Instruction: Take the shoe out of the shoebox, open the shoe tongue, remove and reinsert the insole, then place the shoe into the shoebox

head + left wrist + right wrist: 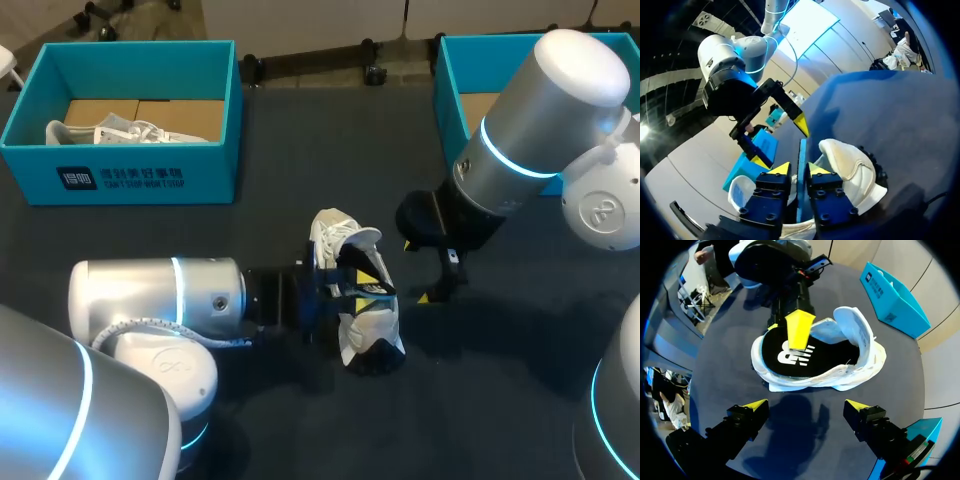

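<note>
Table (300,150) holds two shoeboxes (120,175) (455,90), two shoes (337,232) (105,130), one insole (832,356)

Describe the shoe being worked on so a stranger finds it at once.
Start at the middle of the dark table. The white shoe lies there, its insole pinched by the left pincer; the other shoe sits inside the left teal box.

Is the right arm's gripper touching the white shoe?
No, the right gripper hangs open, and the shoe lies ahead of it, not touching it.
</note>
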`<state>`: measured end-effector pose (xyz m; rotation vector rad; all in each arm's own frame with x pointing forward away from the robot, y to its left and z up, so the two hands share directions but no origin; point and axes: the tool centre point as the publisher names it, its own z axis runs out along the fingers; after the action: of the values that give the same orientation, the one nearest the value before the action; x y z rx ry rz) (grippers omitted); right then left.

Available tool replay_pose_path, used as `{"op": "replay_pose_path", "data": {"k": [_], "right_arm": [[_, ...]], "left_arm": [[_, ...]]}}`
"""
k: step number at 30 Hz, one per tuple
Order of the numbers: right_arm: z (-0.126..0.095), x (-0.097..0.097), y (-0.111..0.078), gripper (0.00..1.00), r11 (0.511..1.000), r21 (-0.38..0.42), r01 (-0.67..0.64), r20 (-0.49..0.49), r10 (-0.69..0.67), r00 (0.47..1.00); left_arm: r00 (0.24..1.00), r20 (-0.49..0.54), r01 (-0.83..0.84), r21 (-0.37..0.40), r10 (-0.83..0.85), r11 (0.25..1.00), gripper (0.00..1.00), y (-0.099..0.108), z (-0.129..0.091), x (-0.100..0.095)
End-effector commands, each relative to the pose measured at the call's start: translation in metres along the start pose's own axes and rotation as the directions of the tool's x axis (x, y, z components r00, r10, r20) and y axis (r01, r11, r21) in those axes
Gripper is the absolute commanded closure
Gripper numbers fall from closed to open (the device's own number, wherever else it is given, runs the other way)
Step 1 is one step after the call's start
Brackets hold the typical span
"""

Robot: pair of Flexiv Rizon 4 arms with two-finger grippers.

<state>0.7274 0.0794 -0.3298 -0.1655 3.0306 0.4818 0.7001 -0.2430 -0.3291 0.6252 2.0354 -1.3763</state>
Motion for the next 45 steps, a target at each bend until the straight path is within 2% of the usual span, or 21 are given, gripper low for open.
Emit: {"op": "replay_pose_path", "data": {"k": [1, 10, 17, 20, 21, 22, 23, 24, 28, 30, 32, 45], "right_arm": [[0.001, 0.0, 0.001, 0.0, 1.0, 0.002, 0.0, 0.0, 0.0, 1.0], [0.001, 0.0, 0.001, 0.0, 1.0, 0.002, 0.0, 0.0, 0.0, 1.0], [0.001, 0.0, 0.001, 0.0, 1.0, 0.002, 0.0, 0.0, 0.0, 1.0], [0.001, 0.0, 0.001, 0.0, 1.0, 0.002, 0.0, 0.0, 0.0, 1.0], [0.001, 0.0, 0.001, 0.0, 1.0, 0.002, 0.0, 0.0, 0.0, 1.0], [0.001, 0.0, 0.001, 0.0, 1.0, 0.002, 0.0, 0.0, 0.0, 1.0], [0.001, 0.0, 0.001, 0.0, 1.0, 0.002, 0.0, 0.0, 0.0, 1.0], [0.001, 0.0, 0.001, 0.0, 1.0, 0.002, 0.0, 0.0, 0.0, 1.0], [0.001, 0.0, 0.001, 0.0, 1.0, 0.002, 0.0, 0.0, 0.0, 1.0], [0.001, 0.0, 0.001, 0.0, 1.0, 0.002, 0.0, 0.0, 0.0, 1.0], [0.001, 0.0, 0.001, 0.0, 1.0, 0.002, 0.0, 0.0, 0.0, 1.0], [0.001, 0.0, 0.001, 0.0, 1.0, 0.002, 0.0, 0.0, 0.0, 1.0]], "left_arm": [[1.0, -0.01, 0.003, 0.0, -0.003, 1.0, 1.0, 0.0, -0.001, 0.002], [0.999, -0.024, 0.025, 0.0, -0.025, 1.0, 1.0, 0.017, 0.005, 0.009], [0.999, -0.029, 0.031, -0.044, -0.032, 0.999, 1.0, 0.033, 0.003, 0.009], [0.999, -0.029, 0.031, -0.046, -0.032, 0.998, 1.0, 0.031, 0.002, 0.008], [0.999, -0.03, 0.031, -0.038, -0.032, 0.999, 0.72, 0.026, 0.002, 0.007], [0.999, -0.031, 0.03, -0.029, -0.031, 0.999, 0.51, 0.023, 0.001, 0.006], [0.999, -0.03, 0.031, -0.026, -0.031, 0.999, 0.38, 0.021, 0.0, 0.005], [0.999, -0.03, 0.027, -0.022, -0.027, 0.999, 0.32, 0.019, -0.001, 0.004], [0.999, -0.033, 0.018, -0.007, -0.018, 1.0, 0.25, 0.01, -0.004, 0.0], [0.999, -0.036, 0.013, -0.001, -0.013, 1.0, 0.18, 0.007, -0.006, -0.003], [0.999, -0.039, 0.01, 0.003, -0.01, 1.0, 0.17, 0.005, -0.009, -0.005], [0.999, -0.05, -0.017, 0.016, 0.017, 1.0, 0.2, -0.004, -0.021, -0.022]]}}
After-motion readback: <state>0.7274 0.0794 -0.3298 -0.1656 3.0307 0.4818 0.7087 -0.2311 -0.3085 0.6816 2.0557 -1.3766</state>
